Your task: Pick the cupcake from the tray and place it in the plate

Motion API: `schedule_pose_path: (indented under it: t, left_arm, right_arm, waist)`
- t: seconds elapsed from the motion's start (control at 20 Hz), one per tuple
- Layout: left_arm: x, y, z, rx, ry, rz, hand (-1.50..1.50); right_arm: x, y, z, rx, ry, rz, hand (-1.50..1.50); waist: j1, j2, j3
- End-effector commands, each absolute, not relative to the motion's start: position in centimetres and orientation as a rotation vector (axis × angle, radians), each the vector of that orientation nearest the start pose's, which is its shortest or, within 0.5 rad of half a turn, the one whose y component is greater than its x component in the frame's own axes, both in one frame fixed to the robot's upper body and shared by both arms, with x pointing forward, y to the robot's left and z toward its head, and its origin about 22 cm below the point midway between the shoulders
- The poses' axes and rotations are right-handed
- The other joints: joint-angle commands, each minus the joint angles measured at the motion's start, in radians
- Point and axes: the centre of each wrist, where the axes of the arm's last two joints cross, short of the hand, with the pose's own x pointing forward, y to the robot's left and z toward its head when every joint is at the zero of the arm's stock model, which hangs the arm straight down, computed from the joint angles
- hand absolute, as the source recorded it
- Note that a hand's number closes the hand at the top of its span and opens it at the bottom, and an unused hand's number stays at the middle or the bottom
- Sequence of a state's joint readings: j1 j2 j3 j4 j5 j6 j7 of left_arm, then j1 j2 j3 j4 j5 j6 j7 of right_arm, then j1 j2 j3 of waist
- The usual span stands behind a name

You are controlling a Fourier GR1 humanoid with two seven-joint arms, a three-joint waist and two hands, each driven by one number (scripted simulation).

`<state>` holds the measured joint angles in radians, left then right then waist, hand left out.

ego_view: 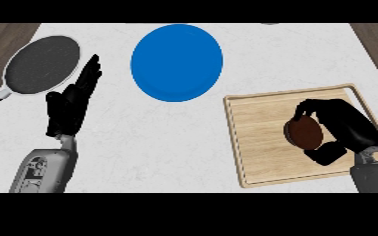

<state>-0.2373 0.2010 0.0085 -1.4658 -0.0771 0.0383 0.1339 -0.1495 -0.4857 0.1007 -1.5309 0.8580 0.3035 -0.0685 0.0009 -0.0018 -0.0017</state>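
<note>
A brown cupcake [303, 132] sits over the wooden tray [255, 135] at the right, lying on its side with its round face toward me. My right hand [341, 125] is curled round it, fingers over the top and thumb below. The blue plate [177, 62] lies at the upper middle of the counter, up and to the left of the tray, with nothing on it. My left hand [71, 100] rests open at the left, fingers straight and pointing up.
A dark grey pan [41, 63] with a pale handle lies at the upper left, right beside my left hand's fingertips. White marble counter spreads between the tray and my left forearm. Wood floor shows at both upper corners.
</note>
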Motion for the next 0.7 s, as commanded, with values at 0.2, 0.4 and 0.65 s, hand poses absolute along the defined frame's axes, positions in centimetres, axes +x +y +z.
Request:
schedule_pose_path:
  t: [0.2, 0.4, 0.65]
  left_arm:
    - [29.8, 25.2, 3.3, 0.208, -1.553, -0.231, 0.0]
    - [30.0, 23.2, 4.8, 0.194, -1.57, -0.22, 0.0]
    - [30.8, 25.4, 3.8, 0.222, -1.553, -0.21, 0.0]
  right_arm:
    - [31.0, -29.4, 4.5, -0.869, -1.039, 1.12, 1.5]
    - [32.9, -26.6, 4.6, -0.96, -0.967, 0.977, 1.5]
    - [32.2, -24.7, 7.9, -1.113, -1.331, 0.798, 1.5]
  waist:
    - [0.014, 0.007, 0.001]
    - [0.017, 0.003, 0.002]
    - [-0.005, 0.0, 0.002]
